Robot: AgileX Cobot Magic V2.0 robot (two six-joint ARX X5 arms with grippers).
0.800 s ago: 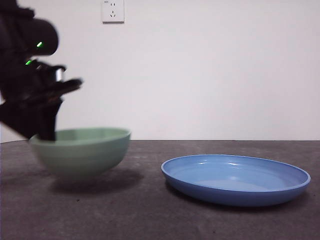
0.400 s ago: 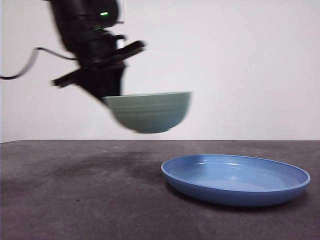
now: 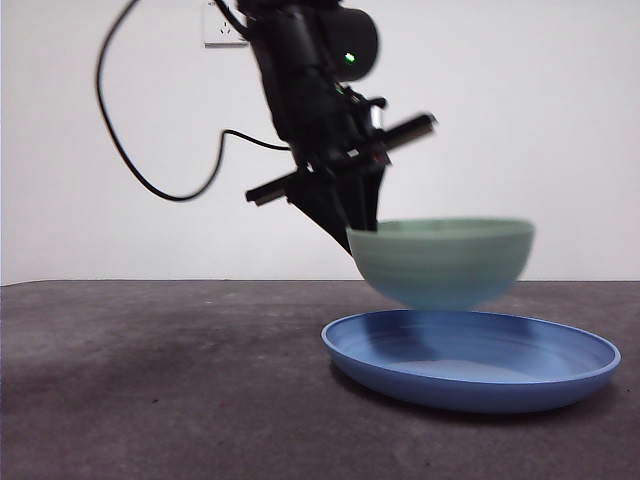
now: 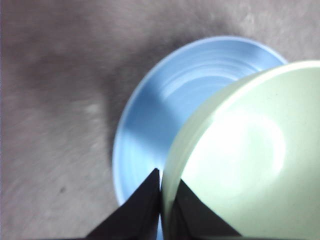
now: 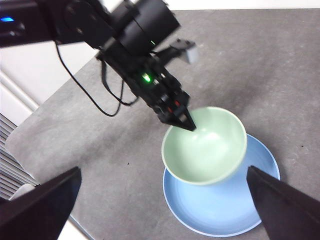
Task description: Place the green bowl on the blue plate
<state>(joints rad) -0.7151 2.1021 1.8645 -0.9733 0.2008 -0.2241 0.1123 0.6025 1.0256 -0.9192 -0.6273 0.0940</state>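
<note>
Hovering: 1 green bowl; on the table: 1 blue plate

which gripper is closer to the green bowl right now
Left. The left gripper is clamped on the rim of the green bowl, holding it just above the blue plate. The right gripper hangs open well above and apart from it.

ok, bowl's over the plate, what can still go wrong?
The left gripper pinches only one side of the green bowl's rim, so the bowl could tip or slip on release. In the right wrist view the bowl sits toward the blue plate's near-arm edge, so it may land on the raised rim and rock.
</note>
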